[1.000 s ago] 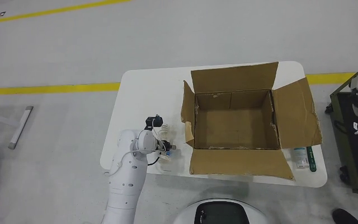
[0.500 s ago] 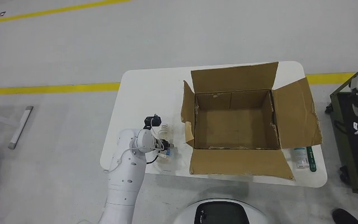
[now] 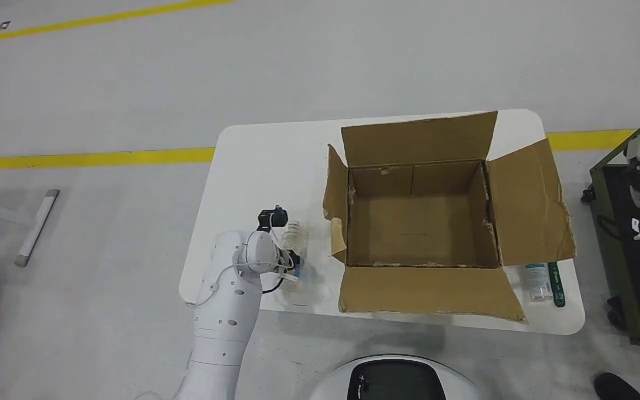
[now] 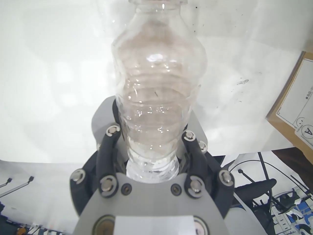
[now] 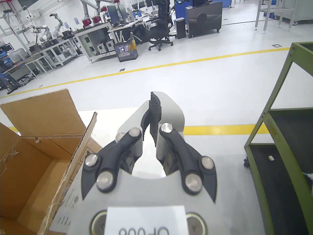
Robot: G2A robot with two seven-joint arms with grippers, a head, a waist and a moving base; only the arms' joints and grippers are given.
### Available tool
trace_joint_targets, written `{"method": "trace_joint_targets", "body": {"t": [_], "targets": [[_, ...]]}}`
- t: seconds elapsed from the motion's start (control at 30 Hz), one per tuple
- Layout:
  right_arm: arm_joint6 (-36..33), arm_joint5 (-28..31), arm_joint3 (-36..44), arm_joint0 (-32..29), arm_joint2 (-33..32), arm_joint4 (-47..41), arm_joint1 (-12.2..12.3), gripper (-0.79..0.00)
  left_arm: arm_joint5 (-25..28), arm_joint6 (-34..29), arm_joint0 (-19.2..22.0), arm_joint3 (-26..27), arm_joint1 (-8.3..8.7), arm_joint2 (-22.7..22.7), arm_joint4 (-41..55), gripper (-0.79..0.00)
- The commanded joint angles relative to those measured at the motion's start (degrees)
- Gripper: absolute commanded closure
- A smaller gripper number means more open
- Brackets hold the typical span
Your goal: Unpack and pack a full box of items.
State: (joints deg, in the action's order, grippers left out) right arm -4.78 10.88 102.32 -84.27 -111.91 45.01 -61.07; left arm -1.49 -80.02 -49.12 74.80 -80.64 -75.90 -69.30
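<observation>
A clear plastic bottle (image 4: 159, 74) sits between the fingers of my left gripper (image 4: 151, 123), which is shut on its lower body; the neck points away over the white table (image 4: 49, 62). From above, that left gripper (image 3: 290, 250) hangs over the table's left part, just left of the open cardboard box (image 3: 420, 215), whose inside looks empty. My right gripper (image 5: 152, 103) is shut on nothing, beside the box's right flap (image 5: 44, 113) off the table's right end.
A small bottle (image 3: 537, 281) and a green pen (image 3: 556, 283) lie at the table's near right corner. A green cart (image 3: 615, 220) stands just off the right edge, close to the right arm (image 5: 281, 135). Box flaps spread outward on all sides.
The left arm has shifted very slightly toward the table's near edge and its gripper has closed on the bottle. The box and other items have not moved.
</observation>
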Motion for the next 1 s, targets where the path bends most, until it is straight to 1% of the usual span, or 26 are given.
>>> {"method": "trace_joint_targets", "body": {"t": [0.0, 0.1, 0.27, 0.37, 0.47, 0.57, 0.7, 0.87, 0.97], "targets": [[0.00, 0.00, 0.00, 0.00, 0.00, 0.00, 0.00, 0.000, -0.82, -0.24, 0.11, 1.80, 0.19, -0.73, 0.01, 0.000], [0.00, 0.00, 0.00, 0.00, 0.00, 0.00, 0.00, 0.000, -2.55, -1.01, 0.22, 6.01, 0.58, -2.23, -0.93, 0.000], [0.00, 0.00, 0.00, 0.00, 0.00, 0.00, 0.00, 0.000, -6.19, -3.06, 1.09, 14.88, 1.14, -5.35, -1.53, 0.000], [0.00, 0.00, 0.00, 0.00, 0.00, 0.00, 0.00, 0.000, -6.93, -4.46, 2.64, 20.39, 1.43, -7.02, -1.02, 0.000], [0.00, 0.00, 0.00, 0.00, 0.00, 0.00, 0.00, 0.000, -8.39, -5.94, 4.61, 24.59, 1.59, -8.44, 0.46, 0.000], [0.00, 0.00, 0.00, 0.00, 0.00, 0.00, 0.00, 0.000, -11.16, -7.98, 7.21, 27.56, 1.59, -9.51, 3.36, 0.000], [0.00, 0.00, 0.00, 0.00, 0.00, 0.00, 0.00, 0.000, -12.40, -7.98, 10.49, 31.02, 1.59, -8.64, 7.57, 0.000], [0.16, -0.18, 0.08, -0.15, 0.04, -0.04, -0.05, 0.000, -13.75, -7.98, 13.80, 32.85, 1.78, -6.48, 15.65, 0.000], [0.12, -0.09, 0.22, -0.41, 0.12, 0.08, -0.11, 0.000, -14.79, -7.98, 15.43, 32.75, 2.07, -5.41, 21.37, 0.000]]}}
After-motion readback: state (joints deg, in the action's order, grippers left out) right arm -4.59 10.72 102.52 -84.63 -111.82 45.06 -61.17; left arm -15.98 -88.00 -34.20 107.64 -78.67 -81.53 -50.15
